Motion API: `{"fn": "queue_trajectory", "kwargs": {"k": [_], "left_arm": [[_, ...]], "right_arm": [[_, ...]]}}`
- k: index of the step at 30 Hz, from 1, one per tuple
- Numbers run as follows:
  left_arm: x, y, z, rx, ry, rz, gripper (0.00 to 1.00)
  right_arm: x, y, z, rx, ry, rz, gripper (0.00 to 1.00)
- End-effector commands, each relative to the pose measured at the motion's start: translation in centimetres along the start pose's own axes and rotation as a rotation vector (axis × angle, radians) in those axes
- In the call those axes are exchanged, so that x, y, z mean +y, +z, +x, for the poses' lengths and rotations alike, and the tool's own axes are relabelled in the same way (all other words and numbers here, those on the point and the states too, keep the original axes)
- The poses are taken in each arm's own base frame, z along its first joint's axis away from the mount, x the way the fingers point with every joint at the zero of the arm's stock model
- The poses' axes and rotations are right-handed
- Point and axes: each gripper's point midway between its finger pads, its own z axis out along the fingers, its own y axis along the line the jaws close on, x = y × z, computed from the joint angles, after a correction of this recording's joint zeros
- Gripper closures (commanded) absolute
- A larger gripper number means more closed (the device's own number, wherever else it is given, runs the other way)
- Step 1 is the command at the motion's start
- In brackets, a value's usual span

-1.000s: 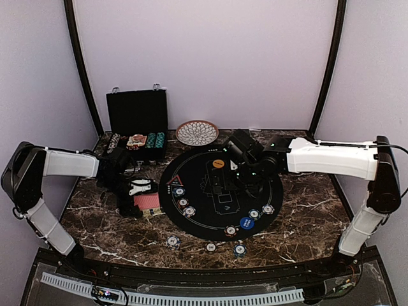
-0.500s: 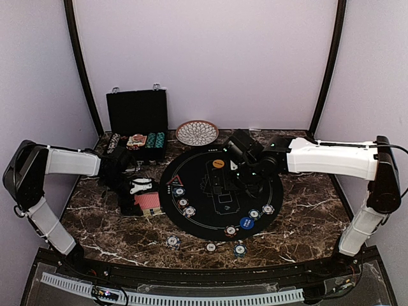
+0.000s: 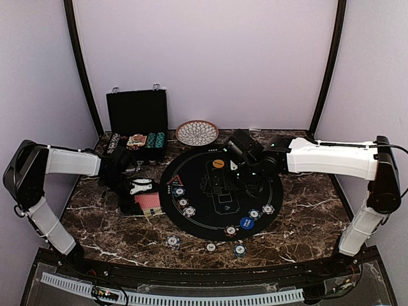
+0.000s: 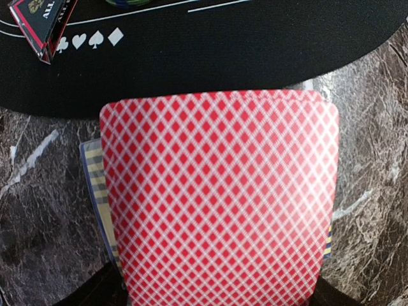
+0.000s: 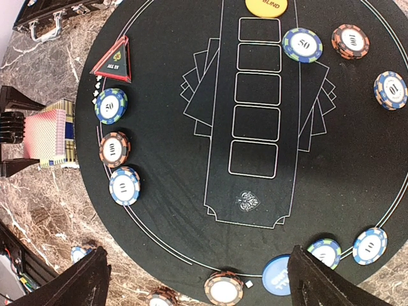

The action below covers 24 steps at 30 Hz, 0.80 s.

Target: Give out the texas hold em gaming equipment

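Observation:
A stack of red-backed playing cards (image 4: 220,197) lies on the marble just left of the round black mat (image 3: 204,220). It rests on a yellow-and-blue striped box. My left gripper (image 3: 140,199) is shut on the stack, one dark finger (image 5: 14,99) against each long edge. My right gripper (image 5: 201,280) hangs open over the mat's middle with nothing between its fingers. Striped poker chips (image 5: 111,106) sit around the mat's rim. A red triangle marker (image 5: 113,60), an orange disc (image 5: 266,6) and a blue disc (image 5: 277,277) also lie on the mat.
An open black case (image 3: 137,121) holding chips stands at the back left. A patterned dish (image 3: 197,132) sits beside it. Three chips (image 3: 211,247) lie on the marble in front of the mat. Printed card outlines (image 5: 258,102) run down the mat's centre.
My left gripper's jaws have come in from wide open onto the sides of the card stack. The right arm has not moved.

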Motion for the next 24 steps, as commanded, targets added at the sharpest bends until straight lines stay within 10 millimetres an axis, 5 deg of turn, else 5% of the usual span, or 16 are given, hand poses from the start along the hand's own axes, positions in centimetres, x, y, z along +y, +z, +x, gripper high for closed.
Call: {"fn": "queue_trajectory", "kwargs": {"k": [1,7,15,24], "left_arm": [[-0.03,0.31,0.96,0.051,0.021,-0.008,0.18],[0.02,0.58,1.22,0.059,0.021,-0.014,0.29],[0.18,0.76,1.6,0.058,0.019,-0.052,0.6],[0.85,-0.05,0.89,0.026,0.016,-0.097,0.73]], "right_arm": [[1.05,-1.34,-0.95,-0.045,-0.009,-0.035,0.02],[1.0,-1.27,-0.82,-0.042,-0.008,-0.036,0.03],[0.89,-1.22,-0.64,-0.04,-0.006,-0.037,0.04],[1.08,-1.05,-0.6,-0.039,-0.001,-0.048,0.04]]}}
